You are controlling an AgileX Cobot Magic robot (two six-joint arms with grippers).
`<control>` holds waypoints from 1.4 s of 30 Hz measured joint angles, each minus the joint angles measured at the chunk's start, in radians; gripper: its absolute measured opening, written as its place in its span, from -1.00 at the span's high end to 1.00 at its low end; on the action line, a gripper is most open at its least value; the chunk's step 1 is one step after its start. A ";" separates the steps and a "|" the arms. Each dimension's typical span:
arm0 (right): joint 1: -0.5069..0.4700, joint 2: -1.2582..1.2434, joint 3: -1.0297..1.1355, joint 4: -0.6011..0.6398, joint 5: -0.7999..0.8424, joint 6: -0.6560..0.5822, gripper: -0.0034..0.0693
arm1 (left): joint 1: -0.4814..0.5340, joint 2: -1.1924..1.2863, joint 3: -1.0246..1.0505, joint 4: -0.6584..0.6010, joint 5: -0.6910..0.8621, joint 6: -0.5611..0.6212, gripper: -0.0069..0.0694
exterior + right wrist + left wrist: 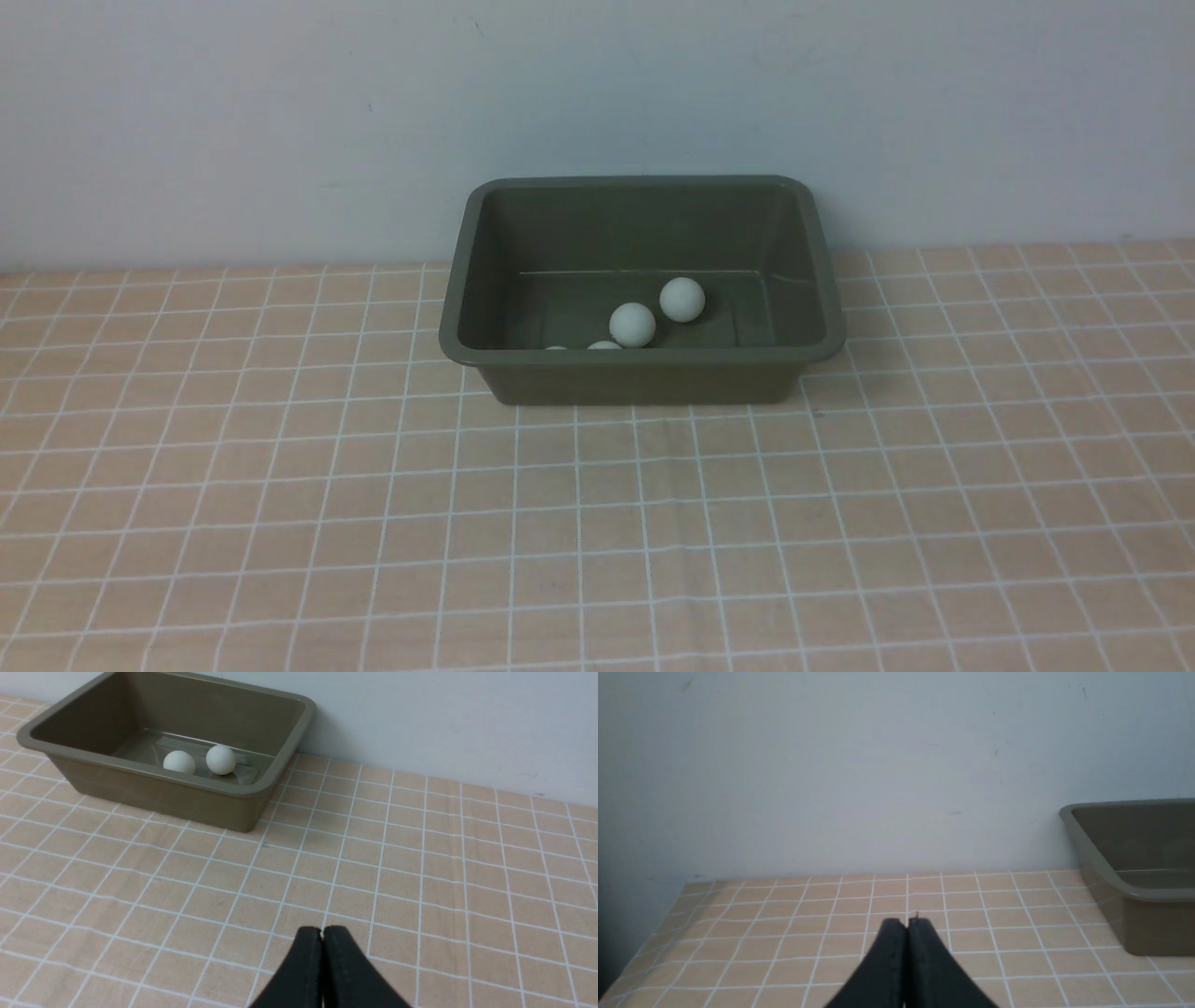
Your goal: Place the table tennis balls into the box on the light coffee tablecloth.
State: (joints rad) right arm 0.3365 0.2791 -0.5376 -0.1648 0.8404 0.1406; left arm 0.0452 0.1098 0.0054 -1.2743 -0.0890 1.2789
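Left arm: fingers (906, 924) pressed together with nothing between them, held well above the tablecloth (822, 933); from here the box (1134, 891) lies off toward the robot's right and a little ahead, only its near corner and one wall showing, contents hidden. Centre, front view: the box (642, 373) stands on the tablecloth (597, 523) against the wall (280, 121), long axis running side to side. Inside it, two balls (632, 324) (681, 300) show whole, just beside each other, and two more peek above the near rim as slivers (555, 348) (604, 345). No ball lies on the cloth in any view, and neither arm enters the front view. Right arm: fingers (322, 932) likewise clenched and empty, box (154, 788) ahead and toward the robot's left; this view shows two balls (179, 762) (221, 759) only, the rim hiding the rest. Judgement: all four balls are in, task looks complete, no grasp pending; neither arm looks clearly nearer the box.
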 joint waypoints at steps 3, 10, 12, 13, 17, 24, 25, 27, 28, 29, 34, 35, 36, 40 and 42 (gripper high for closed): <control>0.000 0.000 0.000 0.000 0.000 0.000 0.95 | 0.000 -0.066 0.022 -0.028 0.000 0.008 1.00; 0.000 0.000 0.000 0.000 0.000 0.000 0.95 | 0.000 -0.119 0.024 -0.046 0.000 0.087 1.00; 0.000 0.000 0.000 0.000 0.000 0.000 0.95 | 0.000 -0.119 0.024 -0.046 -0.007 0.110 1.00; 0.000 0.000 0.000 0.000 0.000 0.000 0.95 | 0.000 -0.119 0.024 -0.046 -0.015 0.122 1.00; 0.000 0.000 0.000 0.000 0.000 0.000 0.95 | 0.000 -0.119 0.023 -0.049 -0.055 0.154 1.00; 0.000 0.000 0.000 0.000 0.000 0.000 0.95 | 0.000 -0.119 0.020 0.166 -0.065 -0.018 1.00; 0.000 0.000 0.000 0.000 0.000 0.000 0.95 | 0.000 -0.119 0.020 0.275 -0.049 -0.119 1.00; 0.000 0.000 0.000 0.000 0.000 0.000 0.95 | 0.000 -0.119 0.020 0.438 -0.016 -0.270 1.00; 0.000 0.000 0.000 0.000 0.000 0.000 0.95 | 0.000 -0.119 0.021 0.540 0.007 -0.368 1.00; 0.000 0.000 0.000 0.000 0.000 0.000 0.95 | 0.003 -0.119 0.021 0.634 0.030 -0.463 1.00; 0.000 0.000 0.000 0.000 0.000 0.000 0.95 | 0.052 -0.119 0.022 0.914 0.165 -0.808 1.00; 0.000 0.000 0.000 0.000 0.000 0.000 0.95 | 0.071 -0.119 0.022 0.954 0.196 -0.854 1.00; 0.000 0.000 0.000 0.000 0.000 0.000 0.95 | 0.084 -0.119 0.022 0.968 0.214 -0.876 1.00; 0.000 0.000 0.000 0.000 0.000 0.000 0.95 | 0.147 -0.119 0.023 1.007 0.285 -0.951 1.00; 0.000 0.000 0.000 0.000 0.000 0.000 0.95 | 0.166 -0.119 0.023 1.014 0.321 -0.970 1.00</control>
State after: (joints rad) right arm 0.3365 0.2791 -0.5376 -0.1648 0.8404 0.1406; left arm 0.2115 -0.0094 0.0287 -0.2605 0.2317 0.3087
